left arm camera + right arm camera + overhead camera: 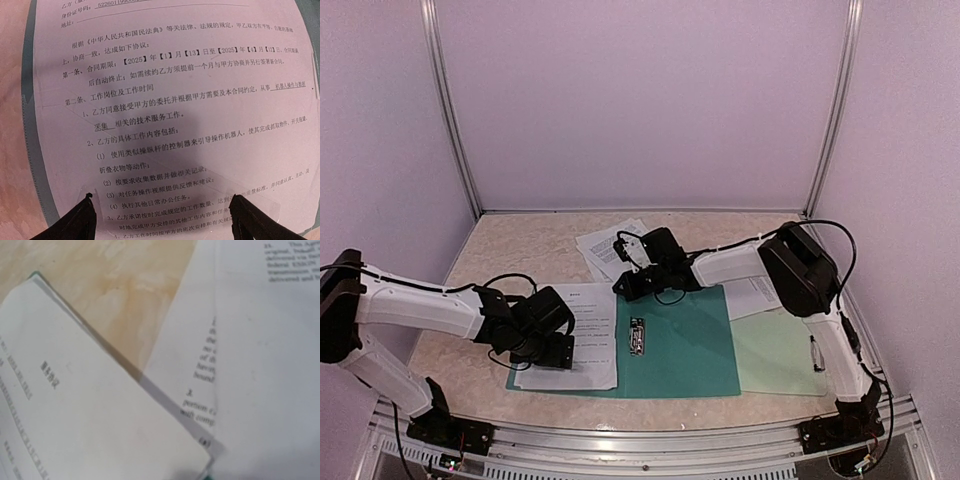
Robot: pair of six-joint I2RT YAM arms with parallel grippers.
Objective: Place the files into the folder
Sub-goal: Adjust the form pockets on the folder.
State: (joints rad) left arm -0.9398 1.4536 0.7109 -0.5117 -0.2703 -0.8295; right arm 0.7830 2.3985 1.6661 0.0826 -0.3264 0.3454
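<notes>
Close under my left gripper (162, 198), jaws spread wide, one sheet (175, 125) lies on the nine-o'clock half of the folder (685, 345). My right gripper (628, 283), clenched, is down at its twelve-o'clock edge, nearer the loose pages (603, 245) at eleven.

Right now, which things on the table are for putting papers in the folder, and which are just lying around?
For the job:
dark teal-green flat card folder
white printed paper sheet on its left half
more white printed sheets behind it
more white sheets by its far right corner

Just lying about:
pale mint-green flat clipboard
</notes>
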